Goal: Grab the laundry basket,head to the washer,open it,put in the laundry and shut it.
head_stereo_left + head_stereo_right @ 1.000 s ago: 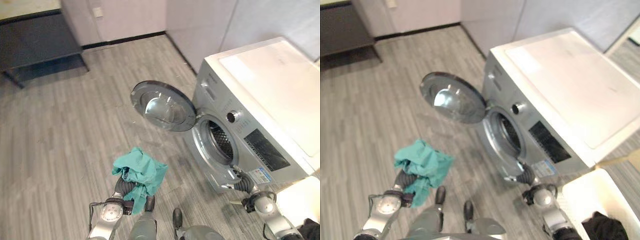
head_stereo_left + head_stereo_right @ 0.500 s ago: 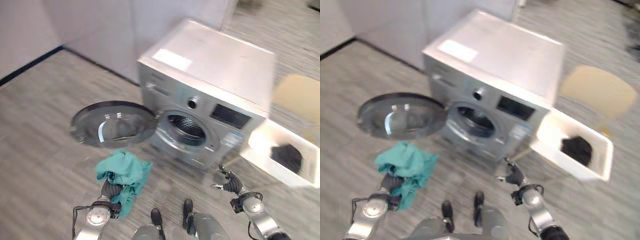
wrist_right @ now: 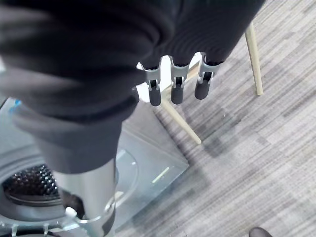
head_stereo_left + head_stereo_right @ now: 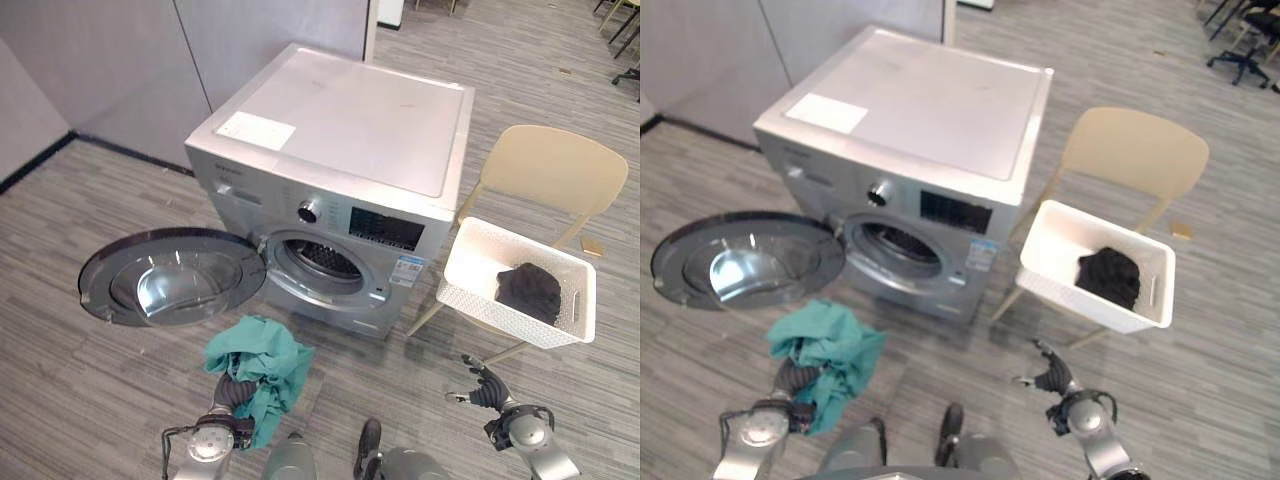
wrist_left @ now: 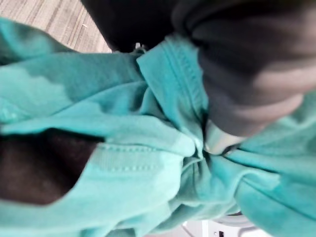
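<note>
**Teal laundry in left hand, washer door open**

The left hand (image 4: 232,392) has its fingers closed round a bunched teal garment (image 4: 262,363), held just near of the silver washer (image 4: 340,190). The washer's round door (image 4: 170,276) is swung wide to the left. The right hand (image 4: 482,388) hangs empty with fingers loosely extended. The white laundry basket (image 4: 520,300), holding a dark garment (image 4: 529,291), rests on a beige chair (image 4: 555,170) right of the washer

Silver-grey arms; dark ribbed covers on wrists; right hand (image 3: 173,79) with silver, dark-tipped fingers; round silver wrist joints.
</note>
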Available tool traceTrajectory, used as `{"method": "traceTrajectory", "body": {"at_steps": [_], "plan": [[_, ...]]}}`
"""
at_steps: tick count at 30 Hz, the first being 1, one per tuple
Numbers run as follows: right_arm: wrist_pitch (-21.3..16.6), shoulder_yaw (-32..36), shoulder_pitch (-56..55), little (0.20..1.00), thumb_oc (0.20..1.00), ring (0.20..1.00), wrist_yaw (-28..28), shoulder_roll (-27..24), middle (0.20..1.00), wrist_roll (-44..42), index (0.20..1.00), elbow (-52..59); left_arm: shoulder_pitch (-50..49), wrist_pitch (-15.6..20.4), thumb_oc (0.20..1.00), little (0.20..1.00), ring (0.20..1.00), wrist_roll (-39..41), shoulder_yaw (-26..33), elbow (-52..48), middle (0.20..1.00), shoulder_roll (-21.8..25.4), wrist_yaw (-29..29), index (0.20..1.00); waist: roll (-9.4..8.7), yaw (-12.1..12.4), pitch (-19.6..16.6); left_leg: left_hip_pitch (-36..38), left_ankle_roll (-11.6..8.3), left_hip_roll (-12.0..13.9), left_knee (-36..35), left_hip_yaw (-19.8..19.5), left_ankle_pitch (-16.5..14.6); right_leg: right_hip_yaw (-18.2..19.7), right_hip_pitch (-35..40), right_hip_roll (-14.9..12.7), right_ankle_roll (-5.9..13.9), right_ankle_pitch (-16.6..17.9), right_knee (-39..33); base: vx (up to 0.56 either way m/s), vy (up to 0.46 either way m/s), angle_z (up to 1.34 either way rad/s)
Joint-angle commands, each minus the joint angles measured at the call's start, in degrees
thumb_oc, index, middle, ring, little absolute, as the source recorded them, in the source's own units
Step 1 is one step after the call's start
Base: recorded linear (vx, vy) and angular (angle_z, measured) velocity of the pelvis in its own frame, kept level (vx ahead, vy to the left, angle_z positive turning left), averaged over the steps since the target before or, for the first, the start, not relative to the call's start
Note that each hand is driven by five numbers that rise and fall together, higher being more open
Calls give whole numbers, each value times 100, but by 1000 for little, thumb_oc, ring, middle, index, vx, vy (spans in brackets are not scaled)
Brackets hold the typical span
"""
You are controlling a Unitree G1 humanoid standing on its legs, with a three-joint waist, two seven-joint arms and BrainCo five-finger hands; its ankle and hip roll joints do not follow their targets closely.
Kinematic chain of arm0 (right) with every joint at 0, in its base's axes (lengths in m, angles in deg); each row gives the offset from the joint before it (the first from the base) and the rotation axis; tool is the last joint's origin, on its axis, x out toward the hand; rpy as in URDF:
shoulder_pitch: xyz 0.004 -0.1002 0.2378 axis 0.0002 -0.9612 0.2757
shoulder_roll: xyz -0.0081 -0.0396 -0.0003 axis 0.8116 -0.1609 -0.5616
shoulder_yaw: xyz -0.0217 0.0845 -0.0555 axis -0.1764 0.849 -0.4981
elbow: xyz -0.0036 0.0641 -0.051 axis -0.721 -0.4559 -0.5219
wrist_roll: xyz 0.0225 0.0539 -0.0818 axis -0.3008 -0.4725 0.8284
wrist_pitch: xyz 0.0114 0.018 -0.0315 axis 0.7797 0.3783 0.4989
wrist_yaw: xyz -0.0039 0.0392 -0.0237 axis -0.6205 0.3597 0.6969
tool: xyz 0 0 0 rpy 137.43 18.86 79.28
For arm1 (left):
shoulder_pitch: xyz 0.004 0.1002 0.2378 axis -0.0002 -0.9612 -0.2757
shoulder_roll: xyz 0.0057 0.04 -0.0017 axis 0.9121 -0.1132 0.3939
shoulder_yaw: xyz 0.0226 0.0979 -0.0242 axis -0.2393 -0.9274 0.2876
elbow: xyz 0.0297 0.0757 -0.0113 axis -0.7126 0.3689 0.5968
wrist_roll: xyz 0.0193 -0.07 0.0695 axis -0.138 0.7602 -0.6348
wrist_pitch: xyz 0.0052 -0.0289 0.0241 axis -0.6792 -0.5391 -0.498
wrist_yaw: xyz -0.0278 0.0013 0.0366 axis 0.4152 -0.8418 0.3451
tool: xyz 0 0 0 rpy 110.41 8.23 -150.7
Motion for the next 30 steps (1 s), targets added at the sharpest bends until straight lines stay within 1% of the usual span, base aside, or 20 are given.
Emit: {"method": "traceTrajectory", "body": {"at_steps": [1,3,4,6,7,8,10,12,15,17,18,20,21,22,24,25,26,27,28,30], "plan": [[-253,4,257,1000,1000,1000,115,-175,1000,-83,1000,-1,129,362,200,200,200,174,208,-272,200,172,-193,200,-74,212,26,-57,119,-434,-57,-57,65,104,297,31,693,-38,-299,106,0,-49],[-243,0,245,1000,1000,1000,143,-149,1000,-85,1000,-90,140,381,200,200,200,205,244,-204,200,163,-237,200,-49,276,71,-343,54,-412,-170,32,428,103,439,74,683,-113,-309,132,11,-40],[-220,12,216,1000,1000,1000,171,-135,1000,-75,1000,-87,102,373,200,200,200,237,314,-198,200,128,-266,200,18,366,85,-463,46,-294,-455,255,759,126,578,162,641,-210,-298,166,40,-11],[-222,17,203,1000,1000,1000,199,-129,1000,-84,1000,-100,91,376,200,200,200,238,354,-157,200,115,-301,200,59,409,76,-419,21,-225,-730,326,951,127,662,217,637,-274,-291,167,48,-3],[-202,27,201,1000,1000,1000,254,-114,1000,-73,1000,-170,114,360,200,200,200,263,365,-75,200,106,-369,200,129,447,57,-396,-26,-87,-1134,437,1223,111,771,283,611,-399,-240,122,41,-12],[-203,26,201,1000,1000,1000,255,-113,1000,-73,1000,-172,114,360,200,200,200,263,365,-75,200,106,-369,200,125,451,62,-375,-27,-91,-1164,442,1238,116,775,279,611,-403,-236,259,102,-3],[-160,124,97,1000,1000,1000,332,-51,1000,-53,1000,-191,216,305,200,200,200,241,321,55,200,117,-476,200,145,371,32,-374,-76,258,-1639,815,1427,-3,985,228,600,-697,-58,328,141,8],[-150,118,64,1000,1000,1000,356,-13,1000,-31,1000,-241,256,304,200,200,200,217,284,27,200,151,-492,200,136,358,-11,-389,-103,408,-1737,872,1559,-31,1093,211,608,-790,-5,285,113,27],[-122,118,94,1000,1000,1000,378,30,1000,-46,1000,-273,297,286,200,200,200,242,250,2,200,182,-506,200,84,387,-1,-530,-148,509,-1594,739,1581,1,1172,152,613,-865,51,210,89,17],[-149,86,142,1000,1000,1000,364,66,1000,-58,1000,-310,254,296,200,200,200,287,244,-47,200,200,-493,200,33,478,-20,-605,-207,570,-1237,269,1526,125,1302,65,663,-940,93,287,149,7],[-147,94,131,1000,1000,1000,354,87,1000,-7,1000,-370,295,278,200,200,200,329,165,3,200,218,-448,200,77,432,-82,-590,-215,618,-1018,115,1446,172,1336,-58,723,-1043,211,318,272,-6],[-119,50,260,1000,1000,1000,314,93,1000,54,1000,-501,379,253,200,200,200,331,72,88,200,250,-394,200,103,430,-71,-556,-115,477,-705,56,1183,320,1152,-292,844,-1012,714,204,285,-19],[-108,28,340,1000,1000,1000,302,96,1000,100,1000,-533,425,241,200,200,200,286,2,114,200,300,-349,200,124,398,-54,-500,-60,459,-688,99,1092,415,937,-390,899,-937,1092,68,160,-28],[-108,30,342,1000,1000,1000,302,95,1000,100,1000,-534,429,242,200,200,200,287,1,116,200,299,-349,200,133,405,-67,-515,-60,471,-697,102,1105,422,915,-379,896,-924,1089,1,206,-67],[-90,-86,529,1000,1000,1000,329,143,1000,152,1000,-556,482,232,200,200,200,106,-116,59,200,446,-285,200,148,363,41,-211,81,485,-754,465,925,422,54,-550,1037,-602,1909,-58,164,-100],[-101,-114,600,1000,1000,1000,348,148,1000,144,1000,-545,500,241,200,200,200,135,-121,14,200,462,-292,200,180,349,60,-100,75,534,-842,571,907,227,-206,-579,1038,-521,1873,-50,50,-136],[-101,-115,604,1000,1000,1000,349,148,1000,143,1000,-547,502,241,200,200,200,135,-119,15,200,462,-291,200,176,357,62,-90,74,532,-854,582,909,237,-214,-582,1038,-529,1887,-23,-23,-124],[-47,-125,571,1000,1000,1000,398,151,1000,199,1000,-638,492,152,200,200,200,103,-141,10,200,534,-305,200,112,335,125,-73,77,513,-845,657,864,107,-179,-455,969,-576,1568,-46,-79,-98],[-95,-86,558,1000,1000,1000,399,146,1000,74,1000,-536,522,272,200,200,200,44,-139,-106,200,543,-305,200,103,297,170,-122,93,504,-779,655,838,42,-131,-479,1013,-544,1428,-42,-123,-28],[-132,-64,518,1000,1000,1000,386,156,1000,-43,1000,-517,568,277,200,200,200,19,-217,-131,200,467,-265,200,49,242,210,-254,67,486,-658,634,893,182,-25,-296,829,-690,1189,-21,-113,13]]}}
